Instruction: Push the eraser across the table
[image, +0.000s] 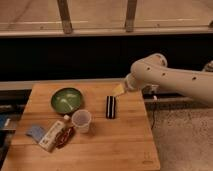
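Observation:
The eraser (110, 106), a small black block with two thin white stripes, lies on the wooden table (115, 145) right of centre, its long side pointing away from the camera. My gripper (119, 90), with a yellowish tip, hangs at the end of the white arm (170, 77) that reaches in from the right. It sits just behind and slightly right of the eraser's far end, close to the table's far edge. I cannot tell whether it touches the eraser.
A green bowl (66, 99) stands at the back left. A clear plastic cup (81, 120) is left of the eraser. A white-and-red packet (55, 135) and a small blue pad (35, 132) lie front left. A dark wall runs behind the table.

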